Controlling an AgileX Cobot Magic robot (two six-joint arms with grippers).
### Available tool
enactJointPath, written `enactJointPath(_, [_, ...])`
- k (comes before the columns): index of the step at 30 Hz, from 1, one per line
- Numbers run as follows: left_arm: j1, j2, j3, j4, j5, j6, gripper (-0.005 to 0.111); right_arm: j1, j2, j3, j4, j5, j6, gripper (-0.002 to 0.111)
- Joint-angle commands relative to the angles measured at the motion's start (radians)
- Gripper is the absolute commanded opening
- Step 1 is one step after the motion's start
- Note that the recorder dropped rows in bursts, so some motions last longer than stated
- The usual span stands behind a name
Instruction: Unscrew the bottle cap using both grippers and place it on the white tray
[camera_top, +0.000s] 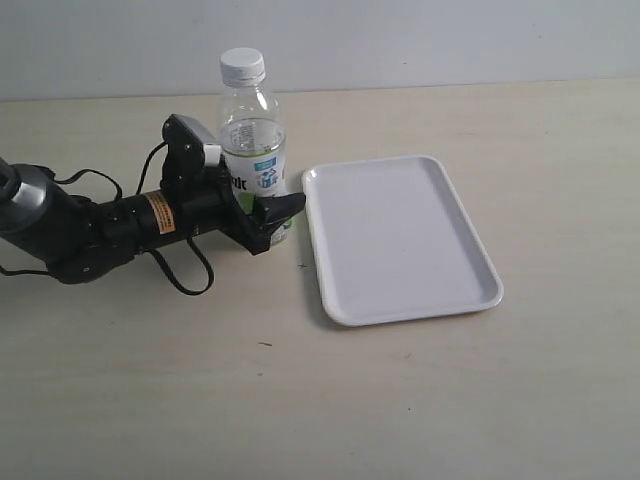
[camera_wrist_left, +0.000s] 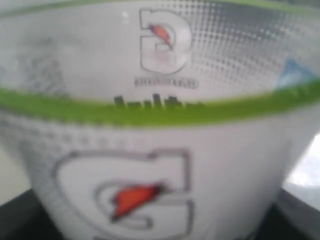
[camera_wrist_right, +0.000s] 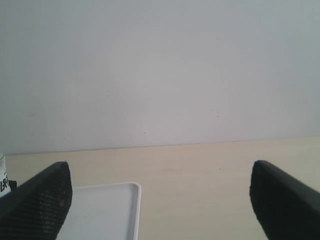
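Bottle (camera_top: 250, 140) upright on the table (camera_top: 400, 400), just beside the near-left edge of the white tray (camera_top: 400, 240). Bottle cap (camera_top: 243, 65) sits on the neck, looks fully seated; nothing lies in the tray. Left gripper (camera_top: 262, 208) reaches in low from the left, its fingers on either side of the labelled lower half of the bottle. Left wrist view is filled with the blurred label, with dark finger edges only at the corners. Cannot tell whether those jaws are clamped or merely close around it. Right gripper (camera_wrist_right: 160, 190) is out of the exterior view; its own camera shows the jaws spread wide, holding nothing, looking across the table with a corner of the tray below. Judgement: task at its start. At most the bracing hold is being set. Left to do: right gripper onto the cap, unscrew, carry it to the tray.
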Motion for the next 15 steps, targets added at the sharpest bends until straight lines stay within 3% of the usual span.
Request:
enactJointPath(1, [-0.005, -0.003, -0.005, -0.005, -0.013, -0.006, 0.037, 0.001, -0.007, 0.005, -0.001, -0.004, 0.001, 0.091])
enactJointPath(6, [-0.005, -0.003, -0.005, -0.002, -0.013, -0.006, 0.000, 0.001, -0.007, 0.005, -0.001, -0.004, 0.001, 0.091])
enactJointPath(15, [-0.002, -0.017, -0.005, 0.045, -0.013, -0.022, 0.000, 0.001, -0.007, 0.005, -0.001, -0.004, 0.001, 0.091])
